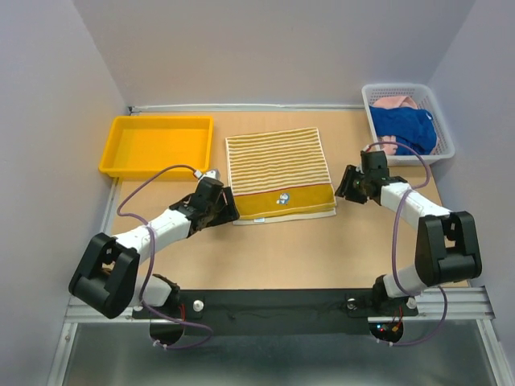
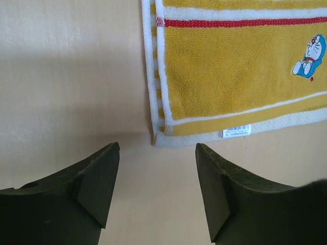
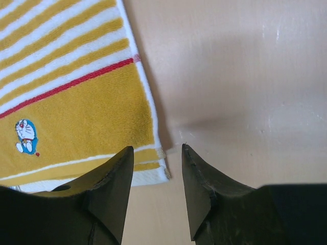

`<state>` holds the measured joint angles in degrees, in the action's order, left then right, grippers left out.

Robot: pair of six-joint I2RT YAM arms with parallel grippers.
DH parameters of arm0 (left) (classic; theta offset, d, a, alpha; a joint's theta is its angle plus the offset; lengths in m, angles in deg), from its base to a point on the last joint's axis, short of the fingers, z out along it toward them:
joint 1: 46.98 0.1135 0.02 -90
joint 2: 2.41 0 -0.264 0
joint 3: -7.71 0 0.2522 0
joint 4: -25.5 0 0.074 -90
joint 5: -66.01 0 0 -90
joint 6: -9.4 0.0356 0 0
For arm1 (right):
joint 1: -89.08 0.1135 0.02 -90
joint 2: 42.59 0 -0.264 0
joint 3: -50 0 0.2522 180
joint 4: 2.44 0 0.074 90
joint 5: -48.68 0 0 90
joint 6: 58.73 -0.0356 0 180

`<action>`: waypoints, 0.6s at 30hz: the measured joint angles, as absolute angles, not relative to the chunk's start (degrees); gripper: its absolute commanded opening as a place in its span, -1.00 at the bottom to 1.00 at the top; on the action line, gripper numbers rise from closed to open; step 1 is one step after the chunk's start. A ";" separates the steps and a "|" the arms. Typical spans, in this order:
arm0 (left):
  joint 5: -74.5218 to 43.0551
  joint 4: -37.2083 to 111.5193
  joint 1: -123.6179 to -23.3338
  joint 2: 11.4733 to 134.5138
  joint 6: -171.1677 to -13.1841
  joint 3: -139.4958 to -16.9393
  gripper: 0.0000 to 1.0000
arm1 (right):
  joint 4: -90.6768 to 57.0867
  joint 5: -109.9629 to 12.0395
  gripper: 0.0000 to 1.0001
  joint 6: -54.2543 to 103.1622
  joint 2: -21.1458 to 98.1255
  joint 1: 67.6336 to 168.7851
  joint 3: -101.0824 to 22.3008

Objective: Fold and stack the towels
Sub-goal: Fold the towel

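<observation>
**Striped towel flat, both tools open**

Your striped towel (image 1: pixel 279 173) lies folded mid-bench (image 1: pixel 282 249). The left tool (image 2: pixel 157 153) and right tool (image 3: pixel 157 153) gape empty at its near corners. The blue towel (image 1: pixel 406 127) and pink towel (image 1: pixel 394 103) sit in the basket (image 1: pixel 445 145).

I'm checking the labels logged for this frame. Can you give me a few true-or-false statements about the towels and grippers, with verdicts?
1. The striped towel lies on the table. True.
2. The blue towel is in the yellow tray. False: it lies in the white basket.
3. The left gripper is shut on the striped towel. False: it is open, holding nothing.
4. The right gripper is open. True.
5. The pink towel shares the basket with the blue one. True.
</observation>
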<state>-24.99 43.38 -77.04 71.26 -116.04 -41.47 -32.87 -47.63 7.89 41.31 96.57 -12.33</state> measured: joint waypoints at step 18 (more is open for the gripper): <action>-25.32 42.42 -77.37 72.96 -116.89 -43.15 0.41 | -22.31 -56.78 -0.21 1.20 47.51 93.46 -7.35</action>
